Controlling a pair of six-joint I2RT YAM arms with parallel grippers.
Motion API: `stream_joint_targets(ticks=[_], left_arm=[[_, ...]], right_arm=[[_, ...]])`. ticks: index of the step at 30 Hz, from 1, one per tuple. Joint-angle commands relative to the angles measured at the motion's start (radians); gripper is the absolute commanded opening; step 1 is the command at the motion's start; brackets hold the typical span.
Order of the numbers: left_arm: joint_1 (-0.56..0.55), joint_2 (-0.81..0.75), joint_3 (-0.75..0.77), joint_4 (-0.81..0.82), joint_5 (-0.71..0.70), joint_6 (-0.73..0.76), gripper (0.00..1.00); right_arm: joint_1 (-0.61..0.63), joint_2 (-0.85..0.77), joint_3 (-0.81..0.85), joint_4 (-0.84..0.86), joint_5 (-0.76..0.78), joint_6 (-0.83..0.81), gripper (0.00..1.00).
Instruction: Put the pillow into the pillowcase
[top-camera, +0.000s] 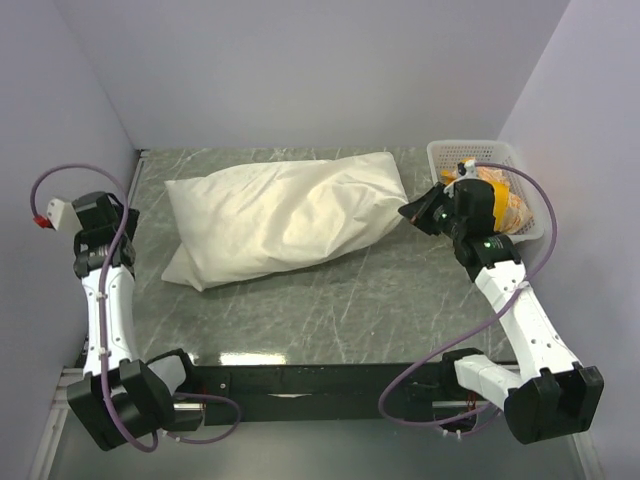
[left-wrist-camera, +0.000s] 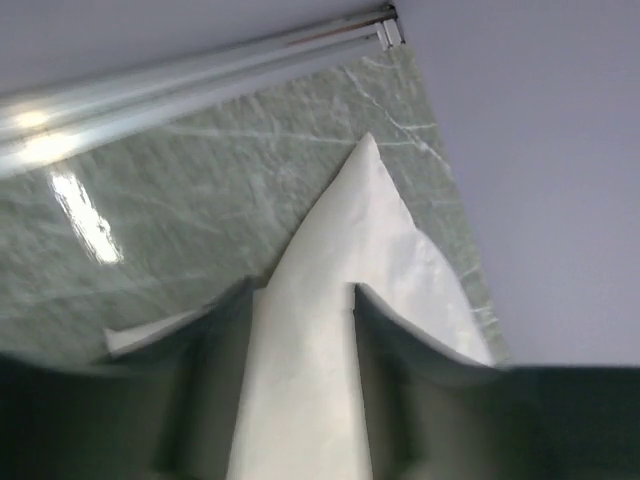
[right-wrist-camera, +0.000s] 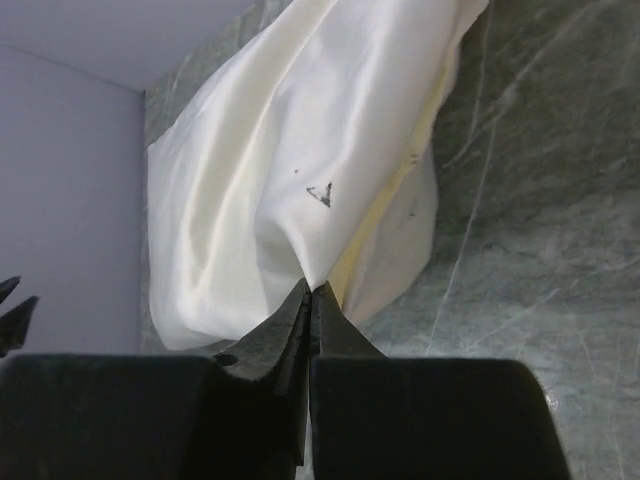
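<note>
Jaws of the left gripper (left-wrist-camera: 300, 300) stand wide and empty at the table's (top-camera: 330, 310) left side, framing the pillowcase's (top-camera: 290, 215) near corner without touching it. The pillowcase lies plump mid-table. The right gripper (right-wrist-camera: 312, 290) is pinched closed on its right edge, beside a white basket (top-camera: 440, 155).

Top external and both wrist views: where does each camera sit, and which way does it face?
Top external: above and behind the bases, looking down on the table; left arm and right arm show whole.
Left wrist: on that arm, looking past the open left gripper at a pillowcase corner.
Right wrist: on that arm, facing along the table; the right gripper pinches pillowcase fabric.
Top and right wrist share the pinch; all show the pillowcase.
</note>
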Motion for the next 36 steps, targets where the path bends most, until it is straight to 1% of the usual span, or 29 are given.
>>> stream_joint_targets(ticks=[1,2,4,5,7,8,9,11,12,14,16,18,20,21,23,24,25,26,27,28,29,31,32,33,34,35,36], left_arm=[[0.000,-0.065,-0.166,-0.061,0.052,-0.101,0.75],[0.000,-0.077,-0.256,-0.050,0.063,-0.126,0.76],[-0.003,-0.114,-0.347,-0.027,0.084,-0.201,0.77],[-0.012,-0.128,-0.423,-0.021,0.078,-0.227,0.78],[-0.059,-0.159,-0.486,0.022,0.066,-0.277,0.78],[-0.081,-0.165,-0.522,0.034,0.038,-0.288,0.78],[-0.120,-0.166,-0.530,0.040,0.021,-0.302,0.79],[-0.153,-0.154,-0.545,0.046,-0.020,-0.331,0.80],[-0.164,-0.133,-0.551,0.074,-0.017,-0.334,0.80],[-0.167,-0.107,-0.563,0.100,-0.020,-0.344,0.82],[-0.168,-0.071,-0.566,0.169,-0.026,-0.339,0.84],[-0.168,-0.033,-0.560,0.215,-0.028,-0.327,0.84],[-0.168,0.002,-0.551,0.266,-0.028,-0.327,0.81],[-0.173,0.051,-0.547,0.286,-0.026,-0.321,0.79],[-0.179,0.106,-0.521,0.306,-0.032,-0.316,0.67],[-0.181,0.154,-0.513,0.318,-0.032,-0.304,0.58],[-0.181,0.171,-0.499,0.321,-0.034,-0.275,0.36],[-0.182,0.182,-0.460,0.304,-0.035,-0.250,0.20],[-0.182,0.182,-0.427,0.277,-0.042,-0.223,0.02],[-0.182,0.174,-0.390,0.251,-0.052,-0.168,0.01],[-0.182,0.156,-0.320,0.220,-0.063,-0.140,0.01],[-0.179,0.075,-0.245,0.121,-0.088,-0.098,0.01],[-0.173,0.046,-0.164,0.094,-0.098,-0.085,0.01],[-0.161,-0.005,-0.124,0.050,-0.098,-0.071,0.01],[-0.146,-0.023,-0.081,0.028,-0.092,-0.051,0.01],[-0.124,-0.034,0.003,0.011,-0.072,-0.042,0.01],[-0.069,-0.044,0.041,-0.005,-0.013,-0.032,0.01]], right_arm=[[0.014,0.008,0.026,-0.025,-0.047,-0.007,0.00],[0.021,0.003,0.013,-0.013,-0.042,-0.007,0.00],[0.037,-0.005,-0.020,-0.013,-0.021,-0.012,0.00],[0.043,-0.008,-0.032,-0.007,-0.015,-0.012,0.00],[0.046,-0.015,-0.070,0.004,-0.008,-0.012,0.00],[0.046,-0.018,-0.082,0.013,-0.008,-0.012,0.00],[0.047,-0.015,-0.101,0.018,-0.010,-0.012,0.00],[0.054,-0.014,-0.119,0.036,-0.018,-0.006,0.00],[0.055,-0.014,-0.132,0.042,-0.016,-0.004,0.00],[0.061,-0.012,-0.138,0.050,-0.015,-0.003,0.00],[0.066,-0.017,-0.147,0.053,-0.013,-0.003,0.00],[0.069,-0.018,-0.156,0.056,-0.008,-0.006,0.00],[0.067,-0.021,-0.159,0.054,0.001,-0.012,0.00],[0.067,-0.020,-0.159,0.056,-0.002,-0.013,0.00],[0.067,-0.012,-0.153,0.050,-0.004,-0.018,0.00],[0.067,-0.009,-0.136,0.047,-0.004,-0.024,0.00],[0.069,0.003,-0.121,0.042,-0.010,-0.033,0.00],[0.066,0.011,-0.100,0.007,-0.005,-0.044,0.00],[0.061,0.020,-0.037,-0.014,0.002,-0.055,0.00],[0.055,0.038,-0.003,-0.034,0.007,-0.070,0.00],[0.048,0.046,0.029,-0.056,-0.005,-0.073,0.00],[0.008,0.074,0.129,-0.076,-0.034,-0.075,0.00],[-0.003,0.086,0.173,-0.111,-0.041,-0.076,0.00],[-0.026,0.113,0.262,-0.129,-0.042,-0.081,0.00],[-0.040,0.126,0.305,-0.146,-0.044,-0.079,0.00],[-0.055,0.139,0.347,-0.181,-0.056,-0.075,0.00],[-0.071,0.162,0.417,-0.194,-0.071,-0.052,0.00]])
